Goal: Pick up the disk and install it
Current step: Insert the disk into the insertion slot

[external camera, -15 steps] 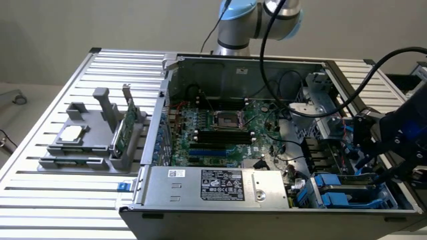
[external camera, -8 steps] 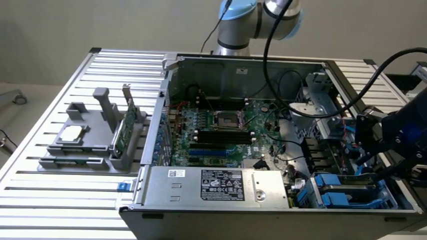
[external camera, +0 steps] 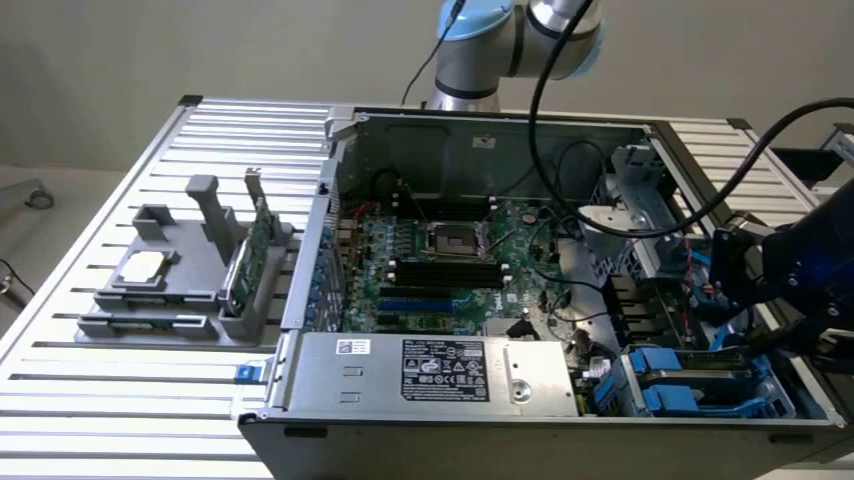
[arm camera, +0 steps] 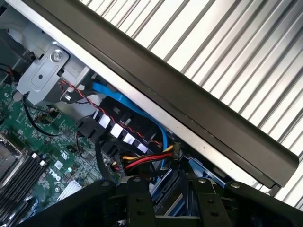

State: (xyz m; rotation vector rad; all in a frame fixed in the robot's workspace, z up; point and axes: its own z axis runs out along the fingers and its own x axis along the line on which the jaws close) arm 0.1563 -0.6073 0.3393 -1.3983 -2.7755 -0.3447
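A ribbed metal table (external camera: 80,400) carries everything, and on it lies an open computer case (external camera: 494,125) with its side panel off; every place below is told from this case. The robot arm (external camera: 494,40) rises just beyond the case's far wall. Inside the case a silver power supply (external camera: 441,370) with a printed label lies along the near wall, and the green motherboard (external camera: 441,250) covers the floor behind it. The gripper (external camera: 767,320) hangs over the case's near corner on the exterior view's right, above the drive bay; whether it is spread or clamped on anything cannot be told. Outside the case, on the exterior view's left, a grey holder (external camera: 174,300) stands on the table. The disk (external camera: 694,385), grey metal between blue carrier rails, sits in that drive bay under the gripper; whether the two touch cannot be told. A green circuit card (external camera: 254,250) stands upright in the holder and a small square chip (external camera: 144,265) lies flat on it. Inside the case by the drive bay run a blue flat cable (arm camera: 128,106) and a red, yellow and black wire bundle (arm camera: 142,161)
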